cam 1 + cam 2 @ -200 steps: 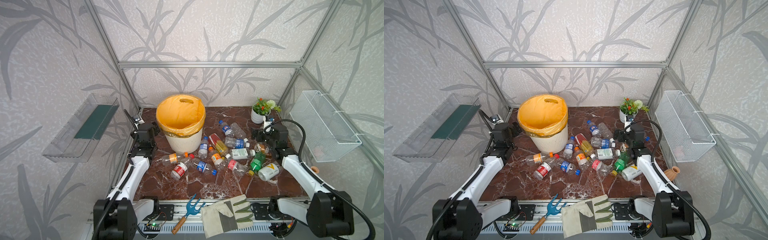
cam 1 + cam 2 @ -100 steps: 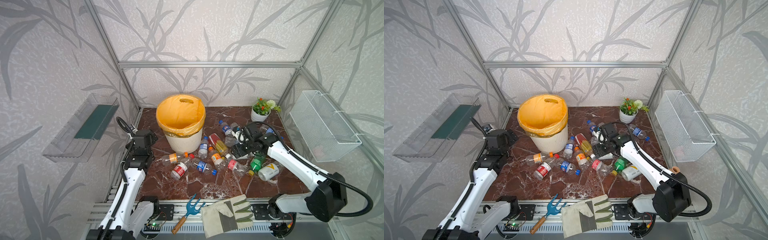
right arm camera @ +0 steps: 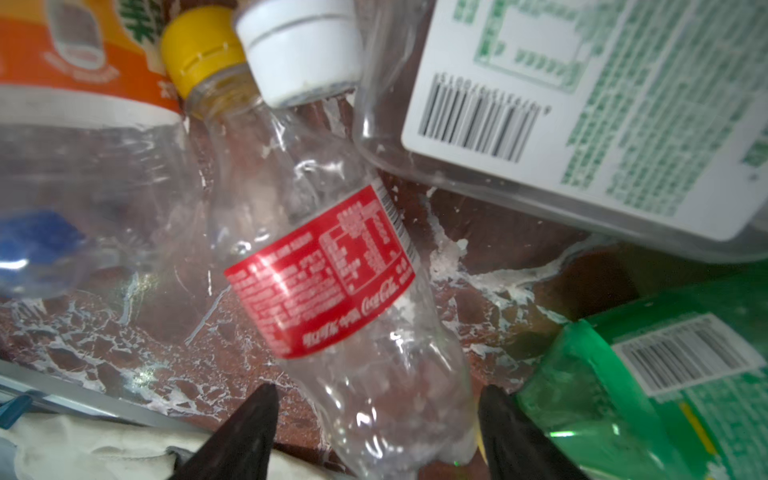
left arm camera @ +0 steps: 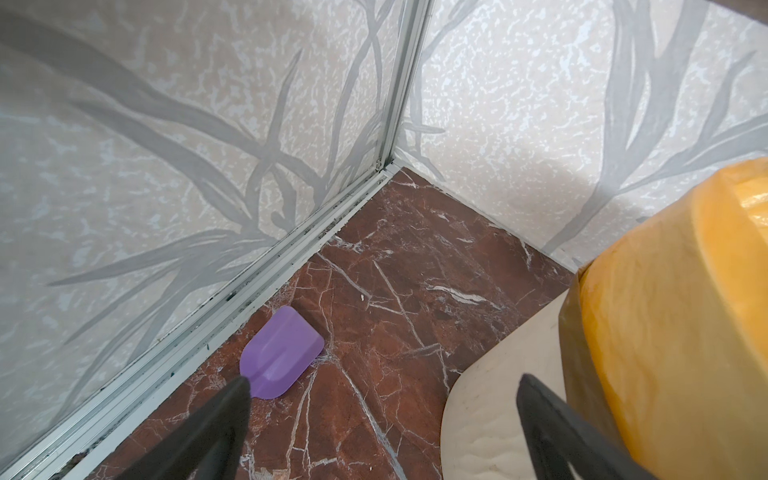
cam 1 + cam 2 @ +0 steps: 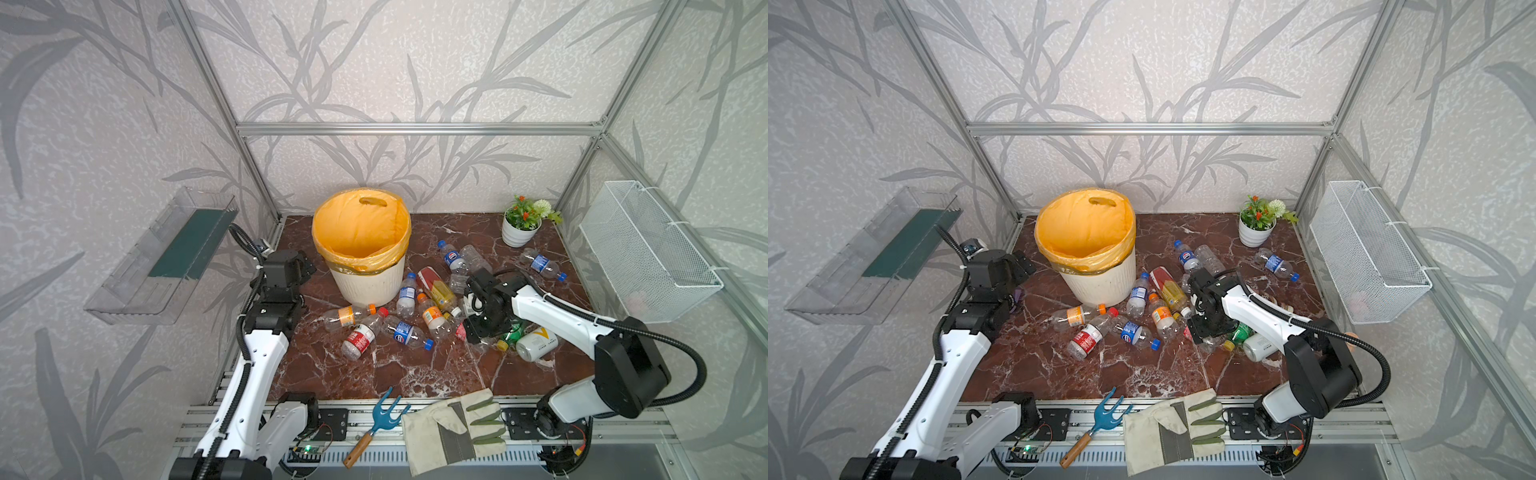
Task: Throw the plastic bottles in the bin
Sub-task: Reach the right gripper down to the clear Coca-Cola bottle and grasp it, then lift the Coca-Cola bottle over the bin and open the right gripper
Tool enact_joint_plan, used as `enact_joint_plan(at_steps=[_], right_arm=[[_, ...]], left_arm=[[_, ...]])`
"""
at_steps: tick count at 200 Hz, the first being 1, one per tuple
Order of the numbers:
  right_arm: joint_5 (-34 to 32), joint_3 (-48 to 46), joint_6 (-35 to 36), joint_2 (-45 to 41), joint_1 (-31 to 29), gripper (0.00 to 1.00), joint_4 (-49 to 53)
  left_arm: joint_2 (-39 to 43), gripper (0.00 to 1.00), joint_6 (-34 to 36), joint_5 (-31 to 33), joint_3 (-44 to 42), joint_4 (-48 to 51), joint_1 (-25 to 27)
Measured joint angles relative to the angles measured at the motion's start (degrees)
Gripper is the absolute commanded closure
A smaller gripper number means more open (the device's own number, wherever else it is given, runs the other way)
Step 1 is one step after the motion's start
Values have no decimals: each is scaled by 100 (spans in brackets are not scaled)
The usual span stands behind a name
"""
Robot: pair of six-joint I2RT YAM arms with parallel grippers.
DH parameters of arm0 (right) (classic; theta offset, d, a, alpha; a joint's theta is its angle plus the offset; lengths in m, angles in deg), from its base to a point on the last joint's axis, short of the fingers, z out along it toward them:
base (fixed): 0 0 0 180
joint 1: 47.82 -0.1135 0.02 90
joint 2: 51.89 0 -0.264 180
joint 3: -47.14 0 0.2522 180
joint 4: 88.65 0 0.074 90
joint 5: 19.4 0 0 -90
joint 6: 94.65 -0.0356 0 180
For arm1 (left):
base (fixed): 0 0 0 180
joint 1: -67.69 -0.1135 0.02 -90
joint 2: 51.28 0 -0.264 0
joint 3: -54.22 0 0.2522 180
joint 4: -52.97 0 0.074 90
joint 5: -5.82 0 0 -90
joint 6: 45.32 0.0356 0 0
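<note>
The right gripper (image 3: 376, 388) straddled the clear, red-labelled plastic bottle (image 3: 324, 270) lying on the red-brown marble worktop (image 3: 478, 249), fingers half-spread, not yet clamped. It needed a square, gentle squeeze, then a straight lift. The left gripper (image 4: 384, 380) gaped wide, empty, beside the round cream ribbed, orange-lined bin (image 5: 365, 286).

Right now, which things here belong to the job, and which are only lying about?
Job: bottles, bin.
Lying about: flower pot, wire basket, rake, glove, purple scraper, wall shelf.
</note>
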Motion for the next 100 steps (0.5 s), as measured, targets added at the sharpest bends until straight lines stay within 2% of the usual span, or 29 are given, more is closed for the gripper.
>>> enact_joint_plan(at_steps=[71,100], right_arm=[[26,4,55,599,-63,20,-472],[107,11,90,807,-68,29,-581]], left_arm=[[-11,1,197,-348,341,380,0],[-7,1,280,-560,675,603,0]])
